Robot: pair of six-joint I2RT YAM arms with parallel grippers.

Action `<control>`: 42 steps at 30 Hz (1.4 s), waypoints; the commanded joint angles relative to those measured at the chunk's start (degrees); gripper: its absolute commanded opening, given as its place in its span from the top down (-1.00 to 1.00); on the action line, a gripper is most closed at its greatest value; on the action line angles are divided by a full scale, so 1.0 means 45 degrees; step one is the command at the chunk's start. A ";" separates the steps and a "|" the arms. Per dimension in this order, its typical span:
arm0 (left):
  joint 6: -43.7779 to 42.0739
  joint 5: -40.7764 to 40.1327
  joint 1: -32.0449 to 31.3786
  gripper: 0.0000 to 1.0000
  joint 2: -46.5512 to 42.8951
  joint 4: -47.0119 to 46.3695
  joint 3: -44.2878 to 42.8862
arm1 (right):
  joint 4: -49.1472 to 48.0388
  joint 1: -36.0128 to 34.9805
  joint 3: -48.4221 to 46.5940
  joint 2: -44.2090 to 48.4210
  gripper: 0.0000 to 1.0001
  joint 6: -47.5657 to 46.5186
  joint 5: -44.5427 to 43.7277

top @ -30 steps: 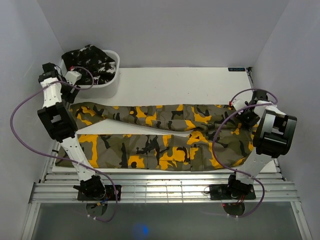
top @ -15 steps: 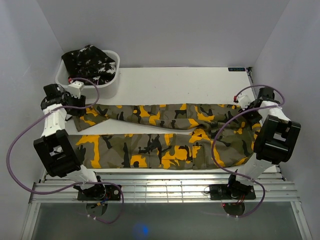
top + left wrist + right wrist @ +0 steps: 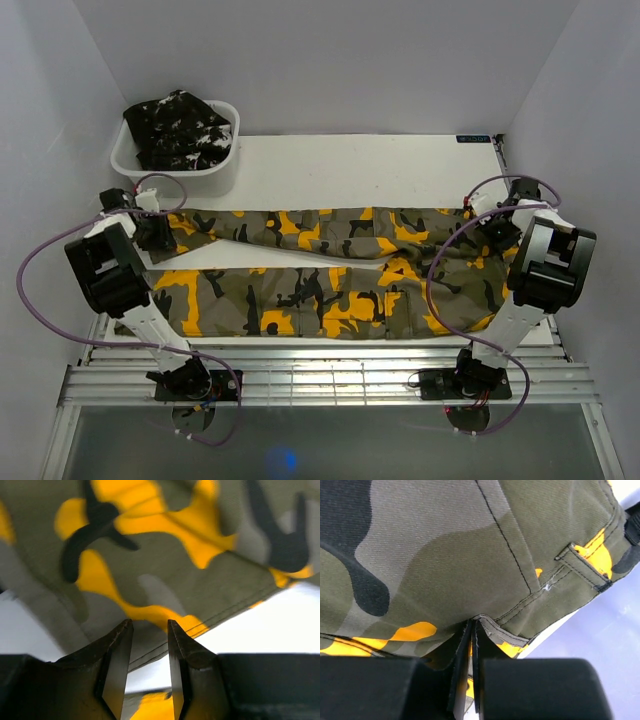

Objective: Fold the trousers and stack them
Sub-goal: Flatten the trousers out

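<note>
Spread flat across the tabletop (image 3: 380,165) are the olive trousers (image 3: 330,270), legs towards the left edge, the near cuff partly hidden by the left arm (image 3: 105,270). The waist end is pinched in the clenched right gripper (image 3: 472,622). The left gripper (image 3: 149,625) is seen with jaws apart at the far cuff hem. The black trousers (image 3: 180,130) are bunched in the tub (image 3: 225,170) at the far-left corner.

A robotics lab booth: bare white walls (image 3: 330,60) around a white table (image 3: 350,170), robot arms (image 3: 125,290) bolted to metal rails (image 3: 320,385).

Matt woven cloth — trousers (image 3: 300,300); smooth plastic tub (image 3: 200,182)
</note>
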State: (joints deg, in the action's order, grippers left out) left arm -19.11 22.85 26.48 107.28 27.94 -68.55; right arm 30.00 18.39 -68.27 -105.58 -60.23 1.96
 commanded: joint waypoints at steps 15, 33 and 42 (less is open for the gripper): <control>-0.4853 0.1208 0.2358 -0.43 -0.0283 0.3280 -0.4570 | 0.1750 0.0073 -0.0490 0.1898 0.76 0.0142 0.0482; -0.9327 0.0823 0.2299 -0.63 -0.6694 0.7054 0.3904 | 0.5094 0.1069 0.4308 0.5161 0.17 -0.3198 -0.0375; -1.0417 -0.0784 0.3411 -0.52 -0.6065 0.6872 0.4303 | 0.4642 0.1284 0.5393 0.6409 0.24 -0.4623 -0.1296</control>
State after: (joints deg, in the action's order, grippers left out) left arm -61.14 20.32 39.62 81.84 57.34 -45.91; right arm 49.60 23.68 -41.36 -79.42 -71.83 -2.46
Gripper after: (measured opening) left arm 0.767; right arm 0.385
